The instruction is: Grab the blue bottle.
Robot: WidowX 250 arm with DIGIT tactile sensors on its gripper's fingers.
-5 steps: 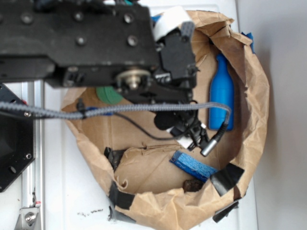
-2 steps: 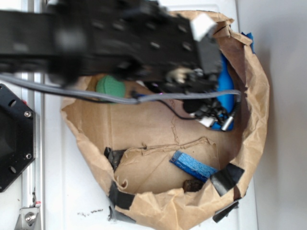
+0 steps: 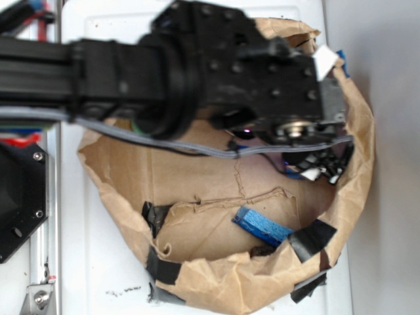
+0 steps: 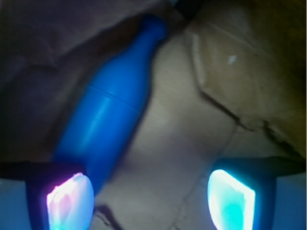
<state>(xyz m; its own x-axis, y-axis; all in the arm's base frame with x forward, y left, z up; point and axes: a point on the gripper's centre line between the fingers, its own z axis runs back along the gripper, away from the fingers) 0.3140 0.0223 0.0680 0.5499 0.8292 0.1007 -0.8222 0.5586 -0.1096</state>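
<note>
The blue bottle (image 4: 108, 110) lies on its side on the brown paper floor of the bag. In the wrist view it runs diagonally, with the neck at the upper middle and the base at the lower left. My gripper (image 4: 151, 201) is open above the bag floor, and only bare paper lies between its fingers. The left fingertip (image 4: 69, 201) sits right by the bottle's base; the right fingertip (image 4: 232, 199) is well clear of it. In the exterior view the arm and gripper (image 3: 320, 168) hang over the bag's right side and hide nearly the whole bottle.
The crumpled paper bag (image 3: 216, 282) walls in the work area, patched with black tape (image 3: 312, 239). A flat blue sponge-like piece (image 3: 262, 226) and a small brown lump (image 3: 262, 251) lie near its front. The bag's right wall (image 3: 357, 151) is close to the gripper.
The arm has moved a little to the right, over the bottle at the right wall. The bottle, visible earlier, is now covered by the arm.
</note>
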